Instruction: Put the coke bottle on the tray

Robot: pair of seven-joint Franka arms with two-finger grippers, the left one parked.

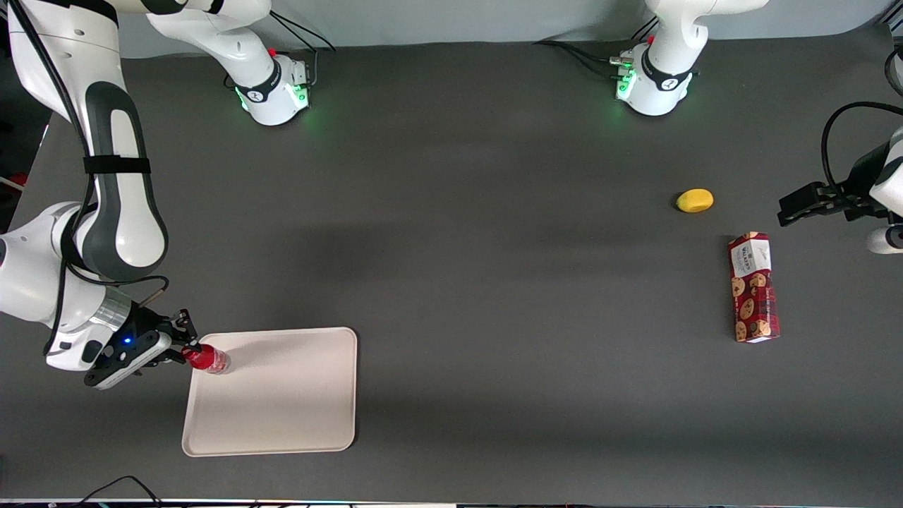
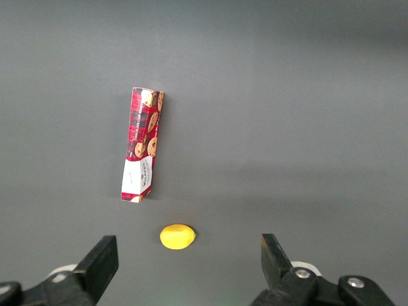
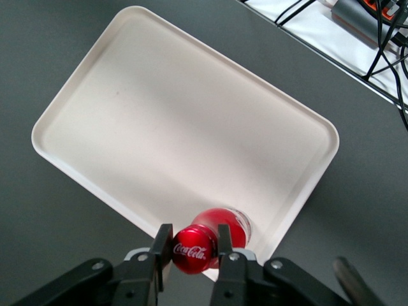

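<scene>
The coke bottle (image 1: 210, 359) is a small red bottle with a red cap and white lettering. It leans with its base on the cream-white tray (image 1: 282, 402), at the tray's corner nearest the working arm's end of the table and farther from the front camera. My right gripper (image 1: 186, 351) is shut on the bottle's cap end, at the tray's edge. In the right wrist view the two fingers of the gripper (image 3: 192, 246) press on both sides of the cap, and the bottle's body (image 3: 224, 223) reaches down to the tray (image 3: 178, 121) just inside its rim.
A red cookie box (image 1: 753, 287) and a yellow fruit (image 1: 695, 200) lie toward the parked arm's end of the table; both show in the left wrist view, the box (image 2: 141, 145) and the fruit (image 2: 177, 236). Cables (image 3: 357, 38) lie past the table edge.
</scene>
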